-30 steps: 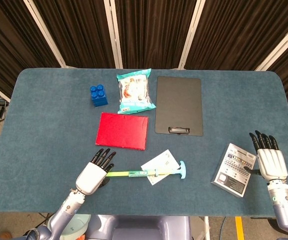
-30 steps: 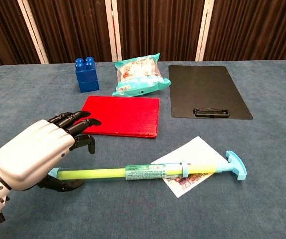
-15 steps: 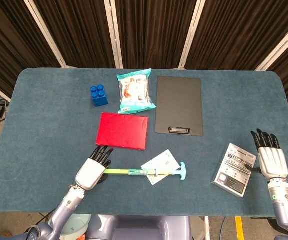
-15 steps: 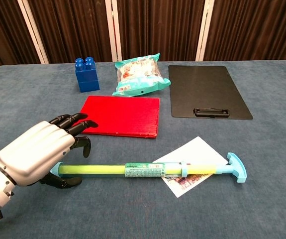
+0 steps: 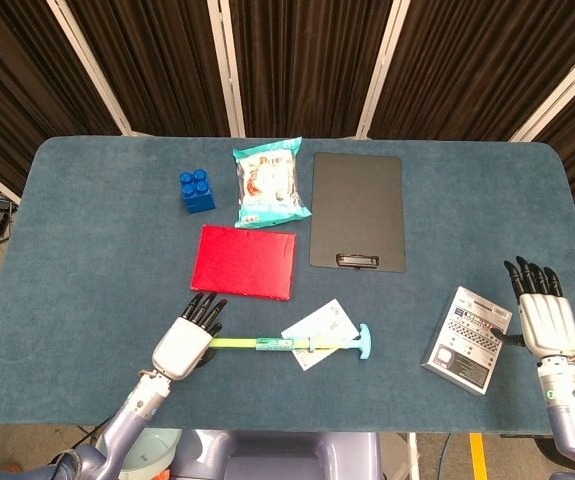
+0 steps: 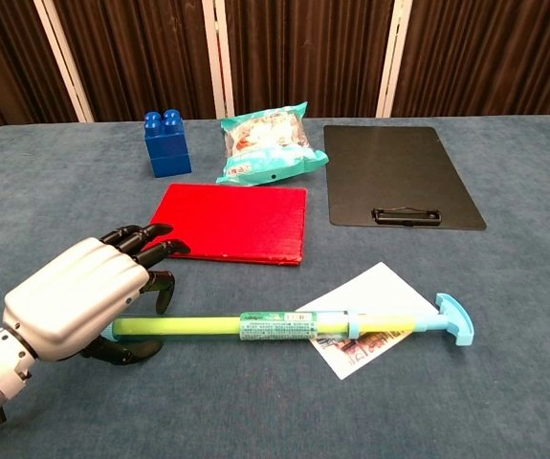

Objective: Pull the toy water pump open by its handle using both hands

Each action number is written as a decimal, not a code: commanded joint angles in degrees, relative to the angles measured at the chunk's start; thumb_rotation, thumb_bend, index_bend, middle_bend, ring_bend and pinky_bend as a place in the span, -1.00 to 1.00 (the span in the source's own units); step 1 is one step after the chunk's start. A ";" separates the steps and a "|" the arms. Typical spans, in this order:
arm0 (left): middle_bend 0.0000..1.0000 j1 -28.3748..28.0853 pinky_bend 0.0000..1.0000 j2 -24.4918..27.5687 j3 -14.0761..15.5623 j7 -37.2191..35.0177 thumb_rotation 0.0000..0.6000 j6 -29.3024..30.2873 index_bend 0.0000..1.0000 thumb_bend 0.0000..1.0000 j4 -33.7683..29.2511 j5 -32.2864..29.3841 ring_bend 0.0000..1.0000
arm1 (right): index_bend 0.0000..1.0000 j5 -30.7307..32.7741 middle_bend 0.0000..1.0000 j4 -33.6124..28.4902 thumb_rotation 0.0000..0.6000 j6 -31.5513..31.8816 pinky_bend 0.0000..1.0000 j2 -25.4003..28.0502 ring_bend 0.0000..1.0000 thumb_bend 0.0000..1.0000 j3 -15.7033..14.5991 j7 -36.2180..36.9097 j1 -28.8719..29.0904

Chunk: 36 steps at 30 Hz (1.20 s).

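The toy water pump [image 5: 267, 346] [image 6: 275, 326] is a yellow-green tube lying flat near the table's front edge. Its light blue T-handle [image 5: 365, 340] [image 6: 456, 319] points right and the tube crosses a white leaflet [image 6: 370, 296]. My left hand [image 5: 185, 340] [image 6: 83, 301] hovers over the tube's left end, fingers curved above it and thumb below, without closing on it. My right hand [image 5: 547, 320] hovers with straight fingers at the far right, well away from the handle, and shows only in the head view.
A silver printed box [image 5: 467, 338] lies just left of my right hand. Behind the pump are a red sheet [image 5: 244, 262], a black clipboard [image 5: 357, 210], a snack bag [image 5: 269, 182] and a blue block [image 5: 197, 190].
My left hand has drawn back a little toward me and sunk lower, uncovering more of the tube's left end. My right hand moved slightly away from the front edge.
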 commanded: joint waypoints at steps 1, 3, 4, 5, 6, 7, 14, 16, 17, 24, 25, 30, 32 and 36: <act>-0.70 0.06 -0.72 0.08 0.00 0.13 1.00 0.20 0.12 -0.36 -0.04 -0.10 -0.91 | -1.00 -0.04 -1.00 -0.11 1.00 -0.09 -1.00 0.08 -1.00 -1.00 -0.03 0.16 0.02; -0.64 0.15 -0.72 0.15 -0.08 0.08 1.00 0.56 0.22 -0.23 -0.13 -0.19 -0.88 | -1.00 -0.04 -1.00 -0.14 1.00 -0.20 -1.00 0.06 -1.00 -1.00 0.00 0.10 0.14; -0.60 0.26 -0.72 0.10 -0.17 -0.11 1.00 0.94 0.28 -0.17 -0.17 -0.23 -0.86 | -1.00 0.01 -1.00 -0.09 1.00 -0.31 -1.00 0.00 -1.00 -1.00 -0.02 0.04 0.18; -0.56 0.46 -0.72 -0.06 -0.35 -0.36 1.00 1.66 0.33 -0.13 -0.06 -0.28 -0.83 | -1.00 0.06 -1.00 -0.03 1.00 -0.46 -1.00 -0.12 -1.00 -1.00 -0.04 0.03 0.26; -0.50 0.63 -0.72 -0.26 -0.50 -0.59 1.00 2.26 0.38 -0.08 0.13 -0.31 -0.79 | -1.00 0.07 -1.00 0.07 1.00 -0.53 -1.00 -0.18 -1.00 -1.00 -0.05 -0.01 0.30; -0.45 0.83 -0.71 -0.53 -0.71 -0.94 1.00 3.04 0.42 -0.06 0.38 -0.31 -0.75 | -1.00 0.07 -1.00 0.16 1.00 -0.66 -1.00 -0.27 -1.00 -1.00 -0.08 -0.06 0.37; -0.33 1.29 -0.71 -1.88 -1.92 -2.77 1.00 7.19 0.48 -0.04 3.96 -0.01 -0.68 | -1.00 0.05 -1.00 0.85 1.00 -1.44 -1.00 -1.06 -1.00 -1.00 -0.23 -0.24 0.89; -0.31 1.07 -0.71 -1.86 -2.09 -3.69 1.00 9.22 0.49 -0.04 5.08 1.01 -0.67 | -1.00 -0.16 -1.00 1.18 1.00 -1.45 -1.00 -1.40 -1.00 -1.00 -0.34 -0.39 1.01; -0.31 0.95 -0.71 -1.86 -2.17 -4.44 1.00 10.42 0.50 -0.04 5.59 1.57 -0.67 | -1.00 -0.37 -1.00 1.38 1.00 -1.38 -1.00 -1.64 -1.00 -1.00 -0.38 -0.37 1.08; -0.29 -0.66 -0.71 -1.16 -2.32 -8.56 1.00 11.17 0.50 -0.04 7.23 2.54 -0.66 | -0.66 -3.56 -1.00 4.51 1.00 2.63 -1.00 -7.43 -1.00 -0.82 -0.29 1.70 1.12; -0.29 -1.05 -0.71 -1.09 -2.36 -8.62 1.00 10.35 0.50 -0.04 7.28 2.37 -0.66 | -0.63 -3.98 -1.00 4.81 1.00 3.00 -1.00 -8.69 -1.00 -0.79 -0.38 1.90 1.22; -0.29 -2.73 -0.71 -0.99 -2.25 -9.94 1.00 9.13 0.51 -0.06 7.15 2.90 -0.66 | -0.57 -5.01 -1.00 3.57 1.00 2.20 -1.00 -12.80 -1.00 -0.74 -1.21 -1.19 2.47; -0.29 -3.24 -0.71 -1.22 -1.95 -11.09 1.00 9.28 0.51 -0.07 7.76 3.45 -0.66 | -0.55 -5.37 -1.00 2.56 1.00 1.92 -1.00 -14.16 -1.00 -0.74 -1.41 -3.36 3.09; -0.29 -4.07 -0.71 -1.88 -1.51 -13.72 1.00 9.41 0.51 -0.08 9.68 4.01 -0.66 | -0.55 -6.24 -1.00 1.24 1.00 0.73 -1.00 -16.67 -1.00 -0.70 -1.72 -6.61 4.67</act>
